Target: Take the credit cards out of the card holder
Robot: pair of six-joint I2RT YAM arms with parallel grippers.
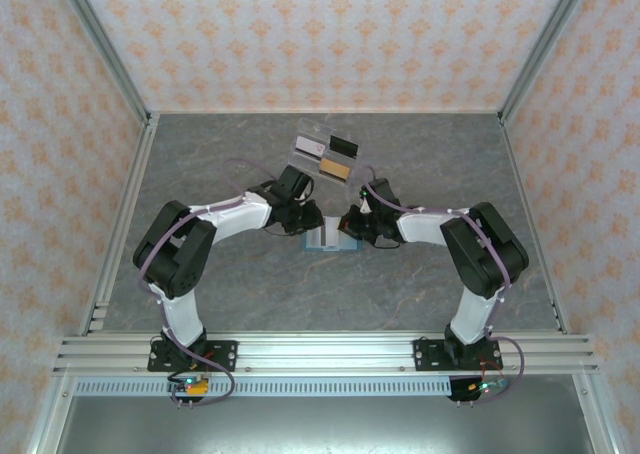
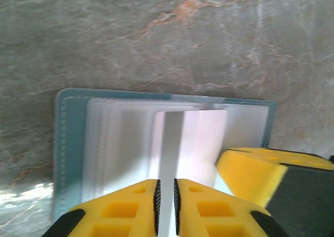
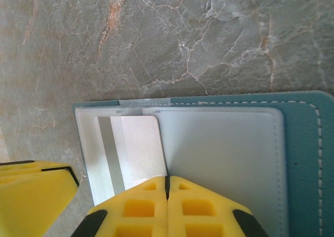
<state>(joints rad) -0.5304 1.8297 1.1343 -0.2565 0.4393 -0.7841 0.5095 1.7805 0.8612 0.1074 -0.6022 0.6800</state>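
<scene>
1. Nearest the arm bases, the grey marbled table lies bare. Both arms reach in to meet at its middle.
2. There the small flat teal-blue bifold card holder lies opened flat, pale lining up, with a gripper at each side.
3. The left gripper has its yellow fingers nearly closed on the near edge of a white card with a grey stripe. The card is partly inside a clear sleeve of the holder.
4. The right gripper has its fingers pressed together at the sleeve's near edge, just beside the white card. It appears to pinch a page of the card holder to anchor it, though the contact itself is hidden.
5. Handling, as a judgement:
   - The holder looks light and floppy, and would slide or lift if pulled unrestrained, so it needs that second grip.
   - The card is stiff, thin and slick, so it is best held by its exposed edge and drawn straight along the sleeve.
   - A skewed pull could jam it against the stitching or let it slip from the pads.
6. Farther back, well apart from the holder, lie a clear plastic piece, a black card and a tan card.
</scene>
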